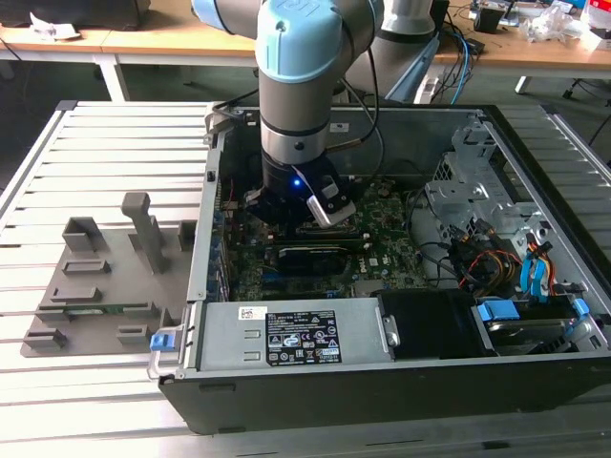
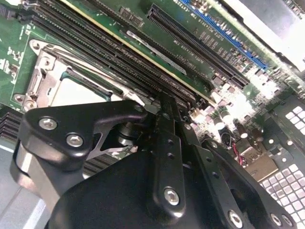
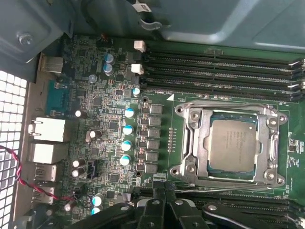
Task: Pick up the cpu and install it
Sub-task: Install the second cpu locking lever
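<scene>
The cpu (image 3: 233, 145), a pale silver square chip, lies flat inside the metal socket frame (image 3: 188, 138) on the green motherboard (image 3: 105, 124). In the second wrist view the cpu (image 2: 76, 93) shows as a pale patch inside the socket frame (image 2: 45, 71). My gripper (image 3: 162, 187) hangs just beside the socket, above the memory slots, with its black fingers together and nothing between them. The second wrist view has the gripper (image 2: 164, 102) close to the socket's corner. In the exterior view my arm (image 1: 296, 124) reaches down into the open computer case (image 1: 286, 339).
Memory slots (image 3: 219, 71) run along one side of the socket, and capacitors (image 3: 127, 129) stand on another. A grey fixture tray (image 1: 95, 286) lies on the slatted table at the exterior view's left. Drive bays and cables (image 1: 496, 248) fill the case at the exterior view's right.
</scene>
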`<state>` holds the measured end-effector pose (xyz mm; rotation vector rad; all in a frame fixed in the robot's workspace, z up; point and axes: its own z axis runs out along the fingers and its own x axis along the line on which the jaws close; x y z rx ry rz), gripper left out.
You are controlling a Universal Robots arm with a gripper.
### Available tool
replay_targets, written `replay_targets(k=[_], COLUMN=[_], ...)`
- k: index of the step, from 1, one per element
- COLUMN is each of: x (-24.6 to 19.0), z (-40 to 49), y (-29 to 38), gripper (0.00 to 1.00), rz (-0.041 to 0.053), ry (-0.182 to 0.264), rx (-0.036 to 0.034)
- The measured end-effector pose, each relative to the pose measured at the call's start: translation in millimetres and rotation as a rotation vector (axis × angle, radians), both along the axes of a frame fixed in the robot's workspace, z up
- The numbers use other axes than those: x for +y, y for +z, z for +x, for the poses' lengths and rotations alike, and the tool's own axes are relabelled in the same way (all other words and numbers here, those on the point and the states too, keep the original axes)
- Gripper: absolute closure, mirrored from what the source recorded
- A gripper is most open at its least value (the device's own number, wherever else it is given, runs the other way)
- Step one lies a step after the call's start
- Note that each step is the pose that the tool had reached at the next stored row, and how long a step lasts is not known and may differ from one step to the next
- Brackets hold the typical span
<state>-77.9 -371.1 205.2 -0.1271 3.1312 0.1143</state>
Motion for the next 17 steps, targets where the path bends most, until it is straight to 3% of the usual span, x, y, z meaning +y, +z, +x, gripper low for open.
replay_targets(k=[11, 14, 17], x=[16.1, 16.2, 18.2], z=[1.9, 2.7, 4.6], y=[-4.7, -4.4, 13.2], gripper=[0.89, 0.89, 0.89], rz=[0.0031, 0.0060, 0.0051], ry=[0.041, 0.047, 0.047], rx=[-0.0002, -0.0001, -0.0003])
